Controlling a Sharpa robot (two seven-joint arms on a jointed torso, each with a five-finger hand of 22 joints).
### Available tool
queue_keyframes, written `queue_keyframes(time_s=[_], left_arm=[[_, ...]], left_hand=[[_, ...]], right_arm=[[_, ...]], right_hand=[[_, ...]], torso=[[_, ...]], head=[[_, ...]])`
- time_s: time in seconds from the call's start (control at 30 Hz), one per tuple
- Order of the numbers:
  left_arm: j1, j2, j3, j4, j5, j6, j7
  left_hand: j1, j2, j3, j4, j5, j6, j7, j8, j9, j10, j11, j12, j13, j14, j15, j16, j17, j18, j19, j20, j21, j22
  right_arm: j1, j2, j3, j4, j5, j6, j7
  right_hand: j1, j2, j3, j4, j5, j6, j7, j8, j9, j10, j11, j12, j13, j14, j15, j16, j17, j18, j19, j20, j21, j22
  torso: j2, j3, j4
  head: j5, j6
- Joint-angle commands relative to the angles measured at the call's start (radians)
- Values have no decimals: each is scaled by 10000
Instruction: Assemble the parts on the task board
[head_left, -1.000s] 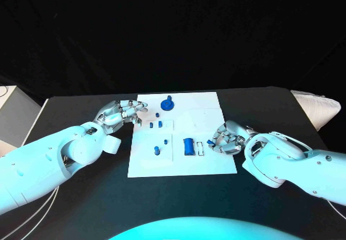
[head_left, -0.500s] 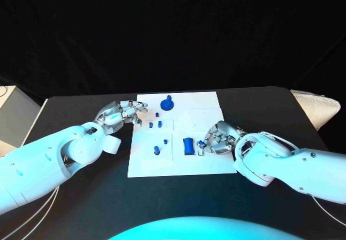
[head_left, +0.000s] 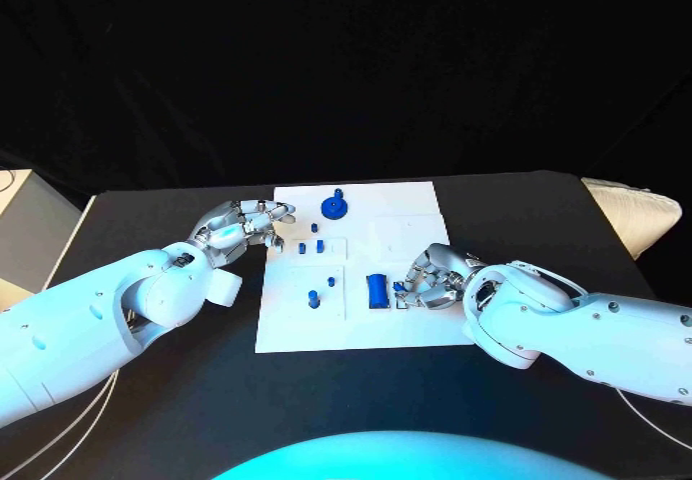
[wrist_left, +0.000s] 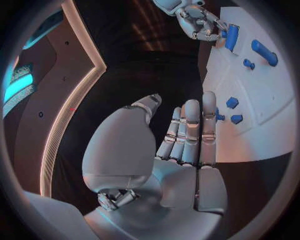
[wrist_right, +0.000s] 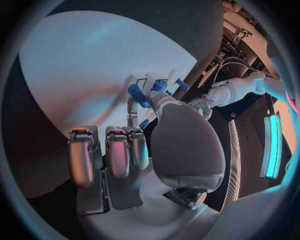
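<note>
Board lies flat mid-table, white, with blue parts spread over it; a round knob stands near the far edge, small pegs sit on the left half, and a long bar lies near the middle.

Right hand has moved inward over the last second; it was at the board's right edge and now sits over the board just beside the bar; its fingers are curled downward at a small blue piece next to the bar; the right wrist view shows fingertips close around blue pieces, but whether one is pinched cannot be told.

Left hand has not shifted in that time; it rests at the board's left edge, near the small blocks; the left wrist view shows its fingers straight and pressed side by side, the thumb apart, holding nothing.

Judgement: the right hand's advance suggests a pick or seating of the small piece by the bar is now in hand; the parts appear largely loose, so assembly seems at an early stage; the tight gap between bar and piece risks nudging the bar.
</note>
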Motion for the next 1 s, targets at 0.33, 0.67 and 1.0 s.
queue_keyframes(time_s=[0.33,0.67,1.0], left_arm=[[-12,-12,8,34,5,131,25],[-12,-19,8,31,-14,134,8],[-12,-17,8,22,-68,137,-12]], left_hand=[[31,92,-7,68,28,-102,92,63,-14,-83,-28,47,11,26,35,54,-10,143,94,-6,-70,-11],[32,95,-13,81,26,-106,92,65,-16,-90,-27,50,12,25,36,54,-10,143,95,-5,-71,-12],[29,98,-19,92,25,-108,93,67,-17,-96,-27,52,12,24,37,54,-11,143,95,-4,-73,-12]], right_arm=[[-24,135,-9,-268,-671,430,-220],[-25,197,-9,-339,-773,500,-255],[-25,219,-8,-258,-650,415,-211]], right_hand=[[-168,59,20,16,-337,16,14,42,-8,1055,-47,21,2630,1044,-82,43,2634,-174,989,-57,32,2559],[-492,221,36,65,-520,20,33,45,7,1055,-29,21,2630,1044,-71,43,2634,-177,993,-50,47,2564],[-960,346,-43,66,-977,79,17,85,40,1055,-36,21,2630,1044,-72,43,2634,-190,1009,-45,113,2584]], torso=[[2,2,-7],[-1,4,2],[5,9,-6]], head=[[12,-5],[12,-13],[23,-1]])
